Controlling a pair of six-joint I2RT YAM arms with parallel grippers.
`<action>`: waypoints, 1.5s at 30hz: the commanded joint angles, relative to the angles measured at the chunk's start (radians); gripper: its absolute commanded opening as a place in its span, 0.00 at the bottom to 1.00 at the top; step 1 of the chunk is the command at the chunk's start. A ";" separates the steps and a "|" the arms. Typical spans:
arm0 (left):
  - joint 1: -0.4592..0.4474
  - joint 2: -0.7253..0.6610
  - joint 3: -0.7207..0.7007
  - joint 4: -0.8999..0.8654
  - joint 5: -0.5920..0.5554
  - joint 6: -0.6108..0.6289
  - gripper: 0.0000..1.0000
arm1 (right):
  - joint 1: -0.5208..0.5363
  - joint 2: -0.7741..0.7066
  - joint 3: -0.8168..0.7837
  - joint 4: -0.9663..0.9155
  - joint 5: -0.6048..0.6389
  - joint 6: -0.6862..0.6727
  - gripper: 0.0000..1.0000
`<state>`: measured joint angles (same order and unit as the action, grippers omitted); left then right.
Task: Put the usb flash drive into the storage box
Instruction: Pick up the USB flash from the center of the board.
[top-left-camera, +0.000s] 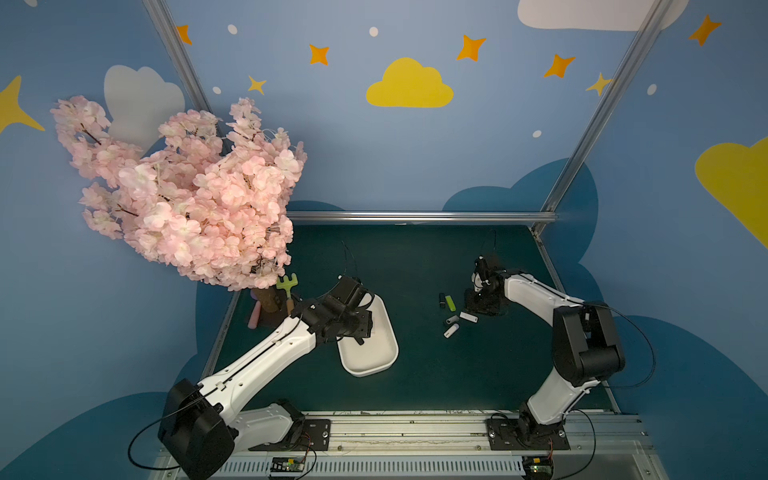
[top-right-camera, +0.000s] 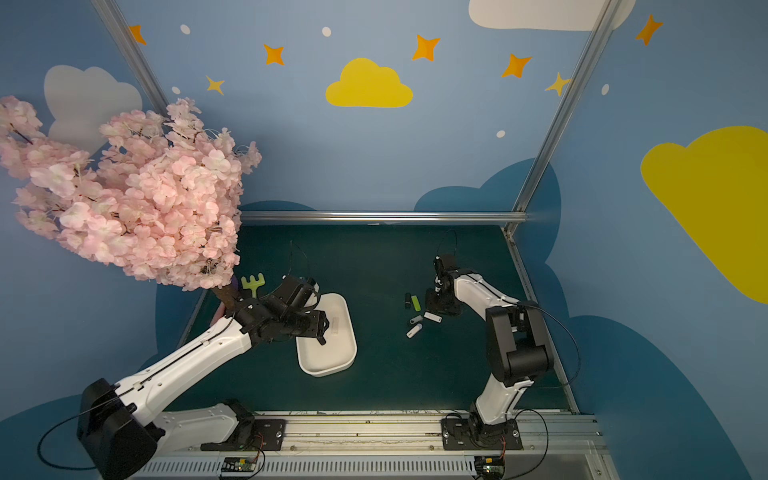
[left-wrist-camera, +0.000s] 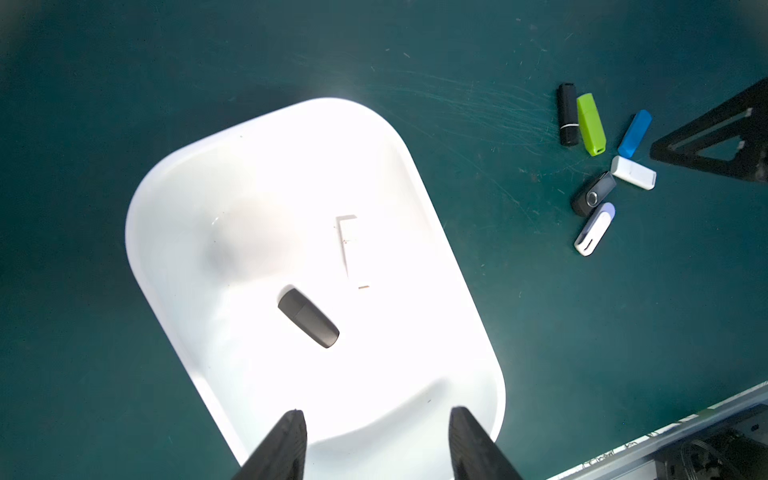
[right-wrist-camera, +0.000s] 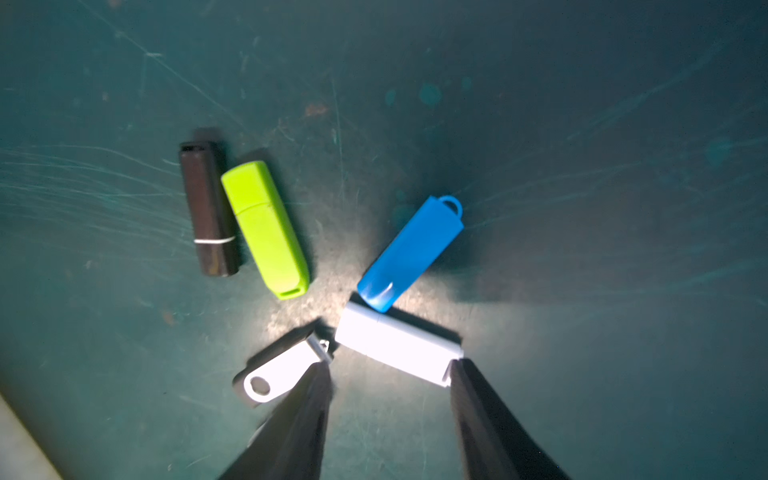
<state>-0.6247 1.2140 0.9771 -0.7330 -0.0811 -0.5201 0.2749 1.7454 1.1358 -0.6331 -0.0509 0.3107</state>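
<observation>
Blue cloud-painted walls (top-left-camera: 415, 166); dark green tabletop (top-left-camera: 415, 257).

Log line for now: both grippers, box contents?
left gripper: open, empty, over storage box | box contents: dark grey drive, white drive | right gripper: open, empty, above loose drives on mat

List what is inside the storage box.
Inside the storage box lie a dark grey drive and a white drive. The left fingers cover part of its floor.
</observation>
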 joint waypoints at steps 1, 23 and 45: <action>-0.001 -0.008 -0.003 -0.006 -0.008 0.009 0.58 | 0.001 0.057 0.060 -0.057 -0.007 -0.045 0.52; -0.022 0.014 0.003 -0.025 -0.028 0.011 0.59 | 0.006 0.107 0.020 -0.071 -0.117 -0.040 0.54; -0.040 0.030 0.002 -0.029 -0.052 0.014 0.59 | 0.090 0.097 -0.032 -0.108 0.063 0.000 0.35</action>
<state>-0.6609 1.2381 0.9741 -0.7414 -0.1169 -0.5198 0.3496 1.8023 1.1252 -0.6601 -0.0792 0.3073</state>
